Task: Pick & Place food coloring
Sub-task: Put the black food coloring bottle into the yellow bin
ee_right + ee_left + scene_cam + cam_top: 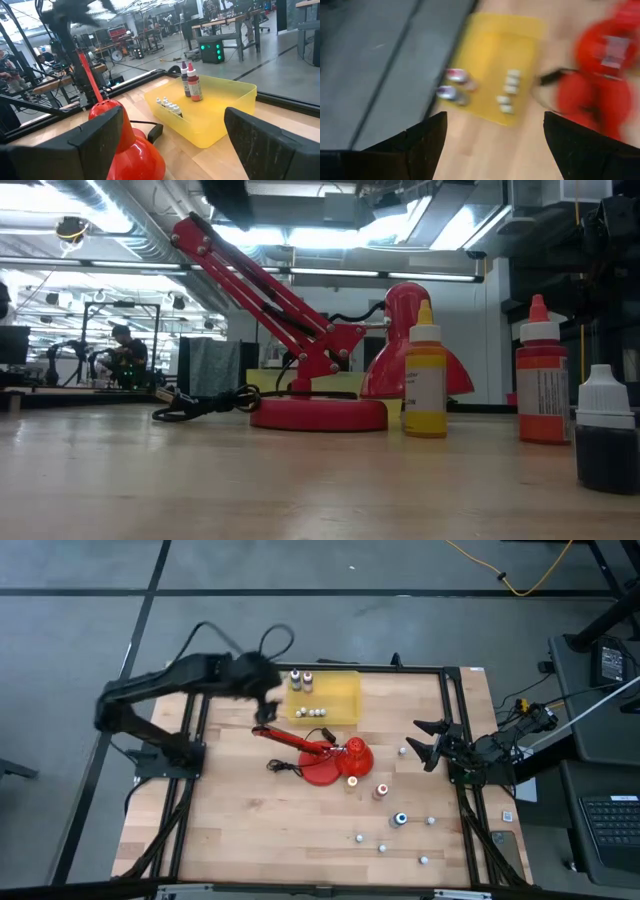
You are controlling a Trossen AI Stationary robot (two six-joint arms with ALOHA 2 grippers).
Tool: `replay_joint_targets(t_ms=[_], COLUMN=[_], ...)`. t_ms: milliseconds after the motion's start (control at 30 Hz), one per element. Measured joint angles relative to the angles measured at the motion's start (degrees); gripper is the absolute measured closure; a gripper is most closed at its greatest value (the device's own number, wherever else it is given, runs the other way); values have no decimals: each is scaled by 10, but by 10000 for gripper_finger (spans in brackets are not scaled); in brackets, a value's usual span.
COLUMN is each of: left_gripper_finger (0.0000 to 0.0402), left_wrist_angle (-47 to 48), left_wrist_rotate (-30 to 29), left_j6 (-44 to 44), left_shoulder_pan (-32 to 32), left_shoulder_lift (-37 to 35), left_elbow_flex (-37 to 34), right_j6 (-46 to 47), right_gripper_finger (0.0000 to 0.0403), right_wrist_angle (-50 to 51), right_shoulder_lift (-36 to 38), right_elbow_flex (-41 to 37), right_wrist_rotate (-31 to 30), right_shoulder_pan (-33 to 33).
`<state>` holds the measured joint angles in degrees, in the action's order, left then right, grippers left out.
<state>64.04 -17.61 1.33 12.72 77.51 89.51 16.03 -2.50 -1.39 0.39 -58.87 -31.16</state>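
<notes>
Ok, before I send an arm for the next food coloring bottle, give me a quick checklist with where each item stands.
1. Left pincer empty and open, in the air just left of the yellow tray: ok.
2. Right pincer open, waiting at the table's right edge: ok.
3. Two bottles upright in the tray: ok.
4. Yellow bottle, orange-red bottle and blue bottle upright on the table: ok.
5. Red desk lamp crowds the yellow bottle: not ok.
6. Caps fully tight: cannot tell.
</notes>
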Motion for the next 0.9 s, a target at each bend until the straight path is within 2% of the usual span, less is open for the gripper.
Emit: replay_joint_targets(t_ms=[167, 367, 500, 667, 900], left_gripper_finger=[83, 83, 83, 83, 83], left_wrist_angle=[-28, -93, -107, -121, -132], left_wrist_rotate=[59, 71, 54, 3, 18], left_j6=[-23, -38, -63, -120, -213], left_shoulder_pan=[-78, -188, -255, -300, -337], left_shoulder_lift=[-85, -160, -187, -221, -262], left_elbow_flex=[-67, -125, -163, -235, -339], right_j6=[0, 0, 0, 0, 0], right_gripper_finger=[56, 56, 56, 56, 56], right_wrist_angle=[0, 0, 0, 0, 0], right_shoulder_lift=[0, 0, 0, 0, 0], right_elbow_flex=[0, 0, 0, 0, 0], right_wrist_rotate=[0, 0, 0, 0, 0], right_shoulder_pan=[0, 0, 0, 0, 0])
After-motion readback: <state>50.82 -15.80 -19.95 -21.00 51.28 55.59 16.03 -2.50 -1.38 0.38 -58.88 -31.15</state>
